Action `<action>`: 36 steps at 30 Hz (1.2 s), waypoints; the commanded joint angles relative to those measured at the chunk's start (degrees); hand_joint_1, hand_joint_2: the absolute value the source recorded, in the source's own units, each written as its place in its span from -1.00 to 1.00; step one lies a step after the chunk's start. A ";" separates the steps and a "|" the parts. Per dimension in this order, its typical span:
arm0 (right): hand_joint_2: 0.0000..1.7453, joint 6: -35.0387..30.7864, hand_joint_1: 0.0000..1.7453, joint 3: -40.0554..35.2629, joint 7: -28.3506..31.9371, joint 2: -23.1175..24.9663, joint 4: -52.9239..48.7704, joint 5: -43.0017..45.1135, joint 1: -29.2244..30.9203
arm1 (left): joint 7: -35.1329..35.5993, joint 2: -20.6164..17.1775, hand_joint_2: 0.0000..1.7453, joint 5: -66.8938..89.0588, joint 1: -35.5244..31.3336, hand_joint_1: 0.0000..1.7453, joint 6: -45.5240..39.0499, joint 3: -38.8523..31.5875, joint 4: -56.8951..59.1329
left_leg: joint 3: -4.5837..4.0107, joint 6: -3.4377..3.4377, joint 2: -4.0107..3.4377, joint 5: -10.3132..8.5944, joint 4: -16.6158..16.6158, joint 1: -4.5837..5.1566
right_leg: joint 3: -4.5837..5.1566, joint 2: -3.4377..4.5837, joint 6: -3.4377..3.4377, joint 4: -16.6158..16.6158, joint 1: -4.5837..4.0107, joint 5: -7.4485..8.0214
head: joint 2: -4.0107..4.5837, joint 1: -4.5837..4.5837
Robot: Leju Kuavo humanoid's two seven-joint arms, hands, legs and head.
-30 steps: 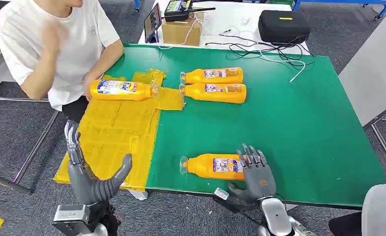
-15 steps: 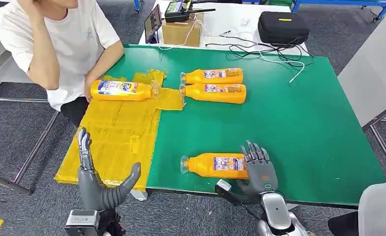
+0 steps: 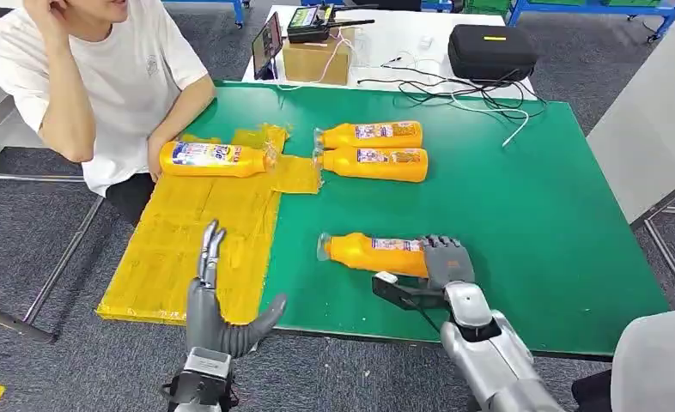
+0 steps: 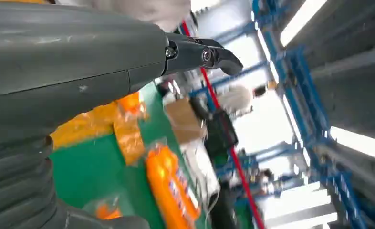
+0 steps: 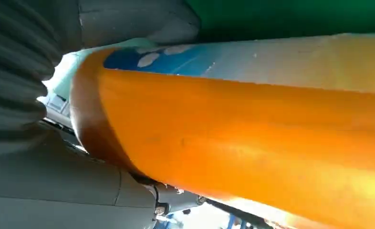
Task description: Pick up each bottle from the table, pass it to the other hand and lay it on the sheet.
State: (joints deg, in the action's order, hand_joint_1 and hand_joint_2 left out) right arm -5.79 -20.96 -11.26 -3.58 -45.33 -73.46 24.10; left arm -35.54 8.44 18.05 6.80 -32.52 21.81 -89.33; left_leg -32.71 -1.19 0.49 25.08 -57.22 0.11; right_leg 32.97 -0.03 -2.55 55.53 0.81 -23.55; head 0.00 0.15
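The right hand (image 3: 445, 260) grips the near orange bottle (image 3: 368, 252) by its base (cap pointing toward the yellow sheet (image 3: 198, 240)); the left hand (image 3: 218, 305) hovers spread, holding nothing.

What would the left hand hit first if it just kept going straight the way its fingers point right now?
Probably the yellow sheet first. The left hand is open, fingers pointing away from the robot over the sheet's near part. Farther along that line lies the bottle on the sheet. The hand's height above the table is unclear, so this is a guess.
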 commanded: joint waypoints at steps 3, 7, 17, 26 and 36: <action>1.00 2.04 1.00 -1.91 -0.03 -0.09 11.46 1.19 -0.48 | 0.39 -1.98 1.00 0.19 -2.36 -1.00 0.82 1.33 5.71 | 0.22 0.08 0.16 0.00 0.13 -0.07 | -0.29 -0.21 0.08 -0.18 -0.07 0.03 | -0.02 0.02; 1.00 2.04 1.00 -1.91 -0.03 -0.09 11.46 1.19 -0.48 | 0.39 -1.98 1.00 0.19 -2.36 -1.00 0.82 1.33 5.71 | 0.24 0.07 0.14 0.02 0.08 -0.05 | -0.29 -0.17 0.08 -0.14 -0.05 0.00 | 0.00 0.00; 1.00 3.56 1.00 8.18 22.05 0.75 5.37 25.59 -5.48 | 6.83 -0.28 1.00 -7.69 -3.23 -1.00 6.77 -1.49 7.75 | 0.42 0.04 0.23 -0.03 0.09 -0.04 | -0.49 -0.25 0.07 -0.15 -0.05 0.00 | -0.02 0.02; 1.00 -19.87 1.00 9.73 34.39 7.76 -27.78 48.71 -19.90 | 8.78 -0.58 1.00 -30.72 -2.09 -1.00 10.65 0.54 6.67 | 0.20 0.14 -0.05 0.15 0.05 -0.08 | -0.79 0.05 0.15 -0.02 -0.09 -0.02 | 0.00 0.00; 1.00 -25.68 1.00 9.70 41.96 9.79 -36.61 60.35 -20.70 | 5.99 -3.49 1.00 -34.23 -2.53 -1.00 18.78 5.86 7.45 | -0.71 0.15 -0.07 0.00 0.01 -0.06 | 0.09 0.11 0.04 0.17 -0.01 0.01 | 0.00 0.02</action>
State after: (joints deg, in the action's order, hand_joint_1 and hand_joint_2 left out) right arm -28.68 -13.16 27.32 3.50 -72.90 -17.37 4.74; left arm -27.69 8.39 -16.42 5.84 -16.74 22.21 -85.18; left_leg -33.50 -1.09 0.44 25.04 -57.23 0.05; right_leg 33.10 0.09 -2.59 55.66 0.80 -23.49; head 0.00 0.18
